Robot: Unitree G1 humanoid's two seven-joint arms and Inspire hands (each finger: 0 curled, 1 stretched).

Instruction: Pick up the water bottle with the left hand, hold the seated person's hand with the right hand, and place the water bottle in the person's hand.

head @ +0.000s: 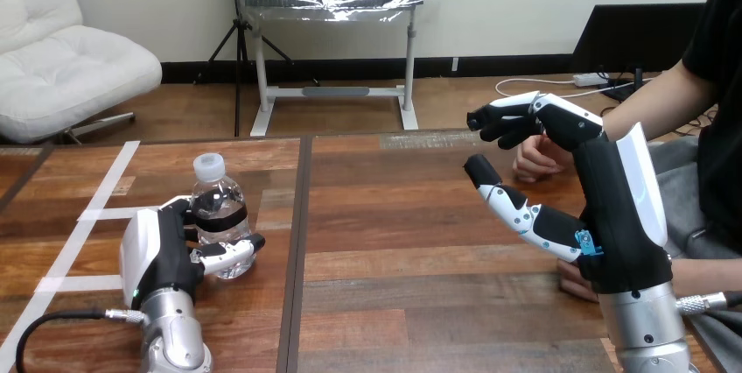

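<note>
A clear water bottle (218,209) with a white cap stands upright on the wooden table (411,303) at the left. My left hand (160,256) is beside it, fingers curled round its far side and thumb pressed against its lower front. At the right, my right hand (614,207) is raised, open, with fingers stretched out above and the thumb below. The person's hand (535,159) rests loosely curled on the table just beyond it, seen in the gap between fingers and thumb; I cannot tell whether they touch. Another hand of the person (570,282) shows under my right wrist.
White tape strips (107,182) cross the table's left part. A dark seam (296,259) runs down the table's middle, between the bottle and the person's hand. The person's forearm (652,97) comes in from the right edge.
</note>
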